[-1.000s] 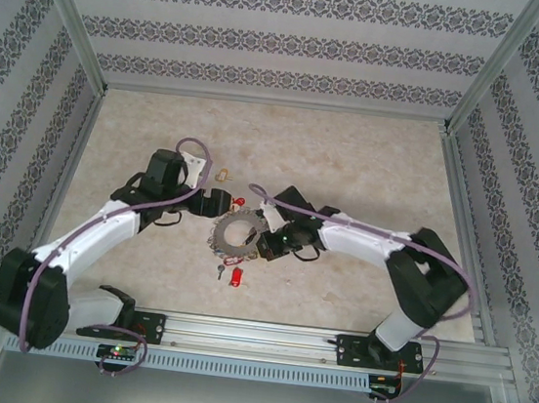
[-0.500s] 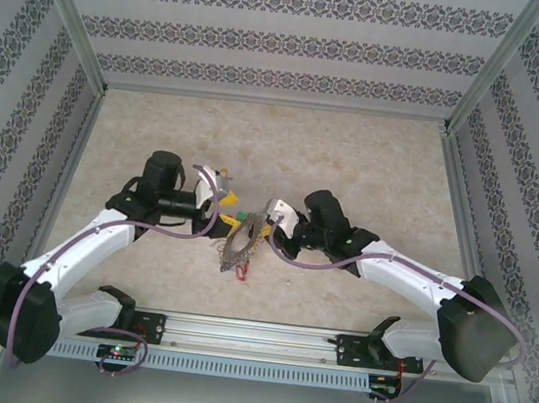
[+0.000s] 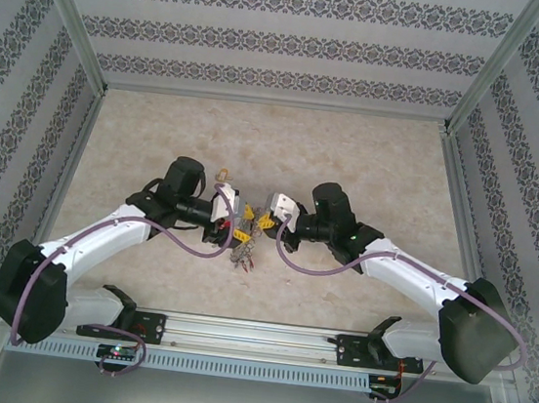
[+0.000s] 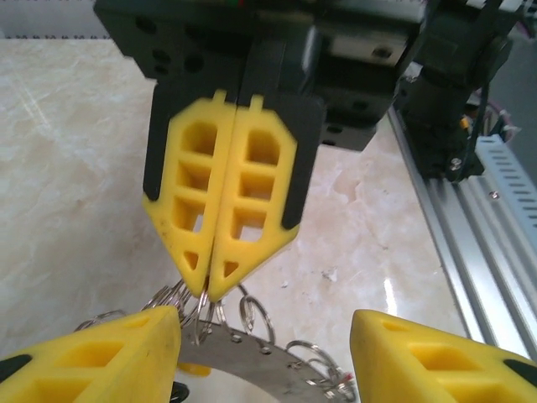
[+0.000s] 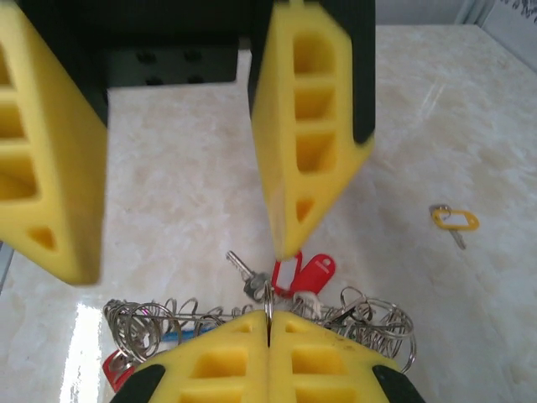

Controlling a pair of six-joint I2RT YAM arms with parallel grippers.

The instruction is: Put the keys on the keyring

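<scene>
Two claws met over the middle of the pale marbled worktop (image 5: pixel 193 168), with the large flat grey metal keyring (image 4: pixel 252 365) lifted between them and turned edge-on to the overhead camera. The right claw (image 4: pixel 208 281) was clenched, its yellow tips pinching a thin wire loop at the keyring's rim. Whether they also bit the plate itself could not be told. The left claw (image 4: pixel 264 327) was released and carried nothing, both fingers on the same side of the plate. A tangle of small silvery wire rings (image 5: pixel 143 323) fringed the rim. A small silvery key with a red plastic tag (image 5: pixel 312 273) hung among them just beyond the right tips. A small key with a yellow plastic tag (image 5: pixel 454 220) lay loose on the worktop, well apart from the keyring.

The step in hand looked like a handover or bracing grip, with the left claw about to take the keyring. To do it well, the right claw would probably need to hold its pinch steady, since the plate seemed to hang from that one loop and could swing or twist. The left fingers should close squarely on the flat faces of the plate, clear of the wire rings and the red tag. Catching those would likely leave a slipping, springy hold. A slow closure would be safest, with the right claw letting go only after the plate was firmly held.
</scene>
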